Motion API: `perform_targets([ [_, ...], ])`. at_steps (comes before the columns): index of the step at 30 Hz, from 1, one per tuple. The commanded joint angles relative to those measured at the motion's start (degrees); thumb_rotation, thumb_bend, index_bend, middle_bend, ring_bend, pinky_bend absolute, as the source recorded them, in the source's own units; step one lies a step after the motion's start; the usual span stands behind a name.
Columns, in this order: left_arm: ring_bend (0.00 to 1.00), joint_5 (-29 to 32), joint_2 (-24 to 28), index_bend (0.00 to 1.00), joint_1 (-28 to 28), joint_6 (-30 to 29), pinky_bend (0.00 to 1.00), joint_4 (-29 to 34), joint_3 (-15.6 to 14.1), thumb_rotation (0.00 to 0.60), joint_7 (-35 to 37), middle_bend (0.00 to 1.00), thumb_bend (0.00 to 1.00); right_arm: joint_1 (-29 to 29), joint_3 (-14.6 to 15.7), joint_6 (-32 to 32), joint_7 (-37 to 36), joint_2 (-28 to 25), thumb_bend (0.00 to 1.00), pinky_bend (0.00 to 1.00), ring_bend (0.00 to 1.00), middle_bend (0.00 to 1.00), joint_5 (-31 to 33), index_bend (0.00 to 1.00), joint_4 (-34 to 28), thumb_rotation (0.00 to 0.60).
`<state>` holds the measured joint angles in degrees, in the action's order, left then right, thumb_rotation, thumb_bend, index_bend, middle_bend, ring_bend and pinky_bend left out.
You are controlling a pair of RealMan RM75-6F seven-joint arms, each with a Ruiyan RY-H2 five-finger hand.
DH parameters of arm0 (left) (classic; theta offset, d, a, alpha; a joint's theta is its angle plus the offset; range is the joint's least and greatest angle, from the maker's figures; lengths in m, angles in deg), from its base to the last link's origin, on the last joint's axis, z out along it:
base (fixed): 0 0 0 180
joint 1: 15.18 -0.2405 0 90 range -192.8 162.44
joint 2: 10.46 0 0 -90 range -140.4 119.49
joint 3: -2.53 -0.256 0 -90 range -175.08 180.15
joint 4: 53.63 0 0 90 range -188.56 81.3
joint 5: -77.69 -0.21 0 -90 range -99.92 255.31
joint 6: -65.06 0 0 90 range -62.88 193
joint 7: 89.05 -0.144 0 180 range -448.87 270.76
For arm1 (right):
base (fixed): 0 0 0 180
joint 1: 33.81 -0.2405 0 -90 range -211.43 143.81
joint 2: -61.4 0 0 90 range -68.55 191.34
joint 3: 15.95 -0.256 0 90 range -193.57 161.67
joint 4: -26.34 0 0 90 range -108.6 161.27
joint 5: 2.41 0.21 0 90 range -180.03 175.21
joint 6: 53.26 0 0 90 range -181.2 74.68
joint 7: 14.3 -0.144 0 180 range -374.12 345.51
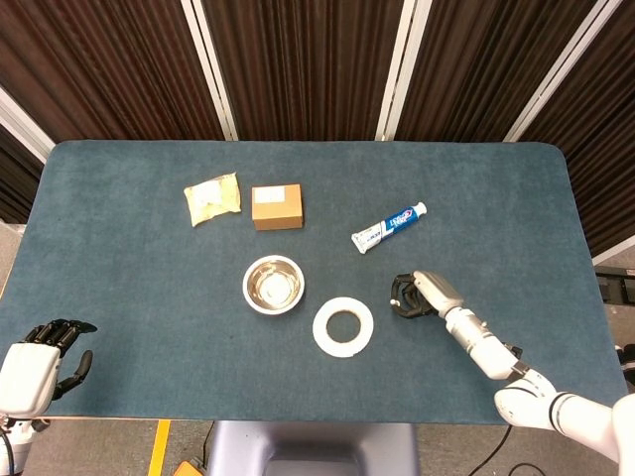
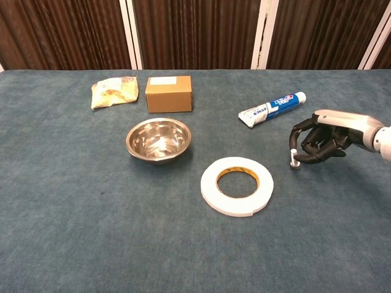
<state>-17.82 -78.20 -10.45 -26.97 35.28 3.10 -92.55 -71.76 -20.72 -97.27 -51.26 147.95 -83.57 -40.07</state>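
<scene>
Steel bowl [image 2: 159, 139], cardboard box [image 2: 168, 93] and yellow packet [image 2: 113, 91] on the blue table [image 2: 73, 207].

I sit at a table [image 1: 129, 327] topped in blue-green felt with rounded far corners. Behind its far edge a wall of dark brown slatted panels [image 1: 298, 69] is split by slanting white strips [image 1: 213, 69]. Past the near edge lie grey floor and a yellow floor line [image 1: 159, 444]. Light is even.

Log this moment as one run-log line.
right hand: fingers curled, holding a small white bolt, beside tape roll | left hand: at table edge, holds nothing | toothpaste, bowl, box, packet: on table
</scene>
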Motion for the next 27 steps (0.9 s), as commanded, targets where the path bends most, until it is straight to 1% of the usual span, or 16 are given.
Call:
perform_targets([
  [1,0.33,0.0,0.0,0.38,0.0,0.0,0.43,0.0,0.0,0.6,0.0,0.4,0.45,0.0,0.1,0.1,0.2,0.0,0.43,1.0,0.81,0.95,0.1,0.63,0.1,0.6],
  [13,0.33,0.0,0.0,0.38,0.0,-0.1,0.43,0.0,0.0,0.6,0.0,0.4,0.45,0.2,0.2,-1.0,0.2,0.2,0.43,1.0,0.81,0.95,-0.3,0.62,0.1,0.6],
  [16,0.33,-0.1,0.0,0.38,0.0,-0.1,0.43,0.0,0.0,0.6,0.0,0.4,0.45,0.2,0.3,-1.2,0.9,0.0,0.42,1.0,0.81,0.95,-0.4,0.6,0.4,0.6],
  [18,0.33,-0.2,0.0,0.38,0.0,-0.1,0.43,0.0,0.0,0.6,0.0,0.4,0.45,0.5,0.2,-2.2,2.6,0.3,0.4,1.0,0.8,0.95,-0.5,0.56,1.1,0.6],
  [22,0.33,-0.1,0.0,0.38,0.0,-0.1,0.43,0.0,0.0,0.6,-0.1,0.4,0.45,1.5,0.0,-5.7,8.4,1.1,0.34,1.0,0.79,0.95,-0.5,0.5,2.4,0.6],
  [25,0.33,-0.1,0.0,0.38,0.0,-0.1,0.43,0.0,0.0,0.6,-0.2,0.4,0.45,2.2,-0.1,-7.4,11.4,0.8,0.31,1.0,0.79,0.95,-0.3,0.43,1.7,0.6],
  [27,0.33,-0.2,0.0,0.38,0.0,-0.1,0.43,0.0,-0.1,0.6,-0.2,0.4,0.45,2.7,-0.1,-8.7,12.8,0.3,0.28,1.0,0.78,0.95,-0.4,0.37,0.8,0.6],
])
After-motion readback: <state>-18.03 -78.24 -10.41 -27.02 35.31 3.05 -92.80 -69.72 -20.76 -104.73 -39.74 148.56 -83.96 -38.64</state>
